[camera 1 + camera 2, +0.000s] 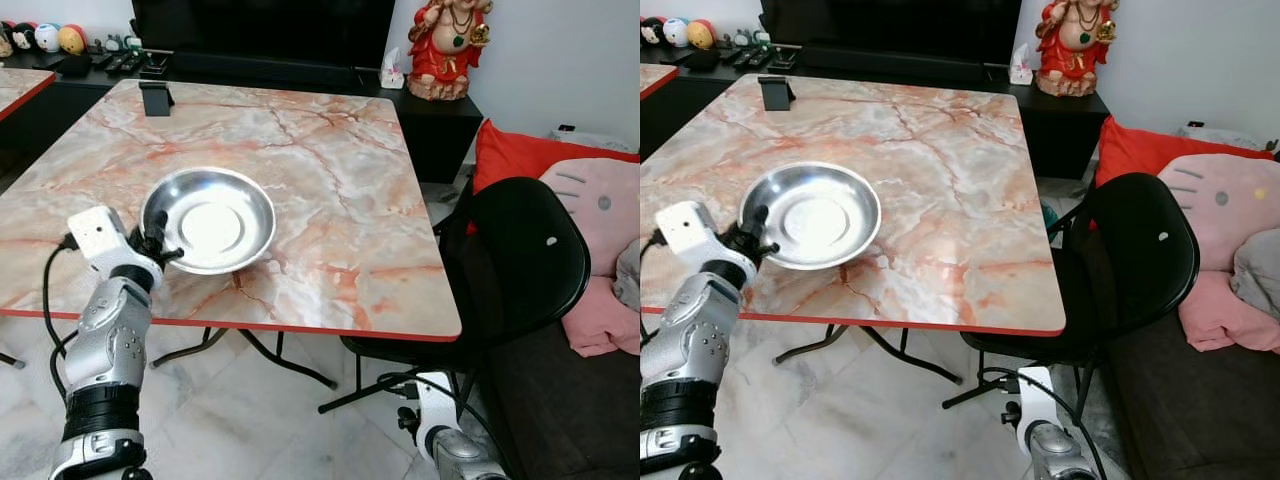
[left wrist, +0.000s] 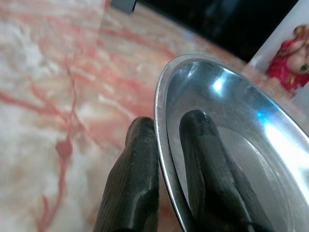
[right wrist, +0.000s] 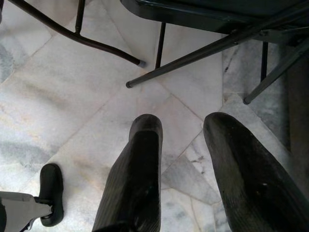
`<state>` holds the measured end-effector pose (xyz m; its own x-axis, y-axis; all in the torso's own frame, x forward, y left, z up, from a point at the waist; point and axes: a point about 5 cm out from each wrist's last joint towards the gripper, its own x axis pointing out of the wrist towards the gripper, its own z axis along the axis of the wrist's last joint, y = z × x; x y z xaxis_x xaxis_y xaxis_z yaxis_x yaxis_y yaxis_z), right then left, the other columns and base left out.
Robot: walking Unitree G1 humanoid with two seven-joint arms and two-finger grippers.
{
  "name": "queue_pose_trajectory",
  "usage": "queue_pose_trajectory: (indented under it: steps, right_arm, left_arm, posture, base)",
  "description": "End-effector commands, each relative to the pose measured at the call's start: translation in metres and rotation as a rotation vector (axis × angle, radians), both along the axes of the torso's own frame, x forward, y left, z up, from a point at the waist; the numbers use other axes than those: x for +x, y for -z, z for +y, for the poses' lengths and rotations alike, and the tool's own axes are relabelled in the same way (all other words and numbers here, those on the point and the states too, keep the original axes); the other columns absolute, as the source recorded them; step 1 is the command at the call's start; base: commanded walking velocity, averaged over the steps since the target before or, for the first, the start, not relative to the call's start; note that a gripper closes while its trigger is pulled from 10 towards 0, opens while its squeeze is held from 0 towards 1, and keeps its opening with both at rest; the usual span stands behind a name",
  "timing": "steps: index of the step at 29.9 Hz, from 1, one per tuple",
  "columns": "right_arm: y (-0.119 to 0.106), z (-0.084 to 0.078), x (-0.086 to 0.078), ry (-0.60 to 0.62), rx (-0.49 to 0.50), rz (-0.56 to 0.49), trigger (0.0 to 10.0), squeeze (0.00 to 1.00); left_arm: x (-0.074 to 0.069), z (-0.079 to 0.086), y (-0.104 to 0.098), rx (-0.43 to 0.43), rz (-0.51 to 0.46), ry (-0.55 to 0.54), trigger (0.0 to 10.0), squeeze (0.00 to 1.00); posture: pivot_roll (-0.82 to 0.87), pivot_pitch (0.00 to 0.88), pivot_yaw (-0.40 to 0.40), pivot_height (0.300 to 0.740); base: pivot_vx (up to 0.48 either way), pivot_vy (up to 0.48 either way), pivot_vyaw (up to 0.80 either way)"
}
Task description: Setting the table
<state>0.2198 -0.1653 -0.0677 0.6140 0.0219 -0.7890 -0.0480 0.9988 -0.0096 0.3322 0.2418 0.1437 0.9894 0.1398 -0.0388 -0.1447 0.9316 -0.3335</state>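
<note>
A: What is the left gripper (image 2: 166,145) doing?
B: It pinches the rim of the steel plate (image 1: 215,220), one finger (image 2: 133,183) outside the rim and the other inside the dish.
A: And where is the plate?
B: In the air above the marble table (image 1: 330,180), near the front edge on the robot's left side. I cannot tell whether it is held flat or is tipped.
A: The right gripper (image 3: 181,130)?
B: It hangs low beside the black chair (image 1: 520,260), fingers spread apart, pointing at the tiled floor (image 3: 63,96) by the chair legs.
A: Anything on the table?
B: A small black stand (image 1: 155,97) at the far edge. A red figurine (image 1: 448,45) sits on the dark cabinet beyond.
</note>
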Motion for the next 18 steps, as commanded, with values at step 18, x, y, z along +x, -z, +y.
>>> queue_pose_trajectory:
  steps: [18]
  right_arm:
    - [0.000,-0.002,-0.001,-0.009,-0.006,0.007,10.0,0.00]
  left_arm:
    - [-0.010,0.005,0.021,0.046,0.127,0.011,10.0,0.00]
  posture:
    - [0.00,0.000,-0.083,0.740]
  base:
    - [0.000,0.000,0.00]
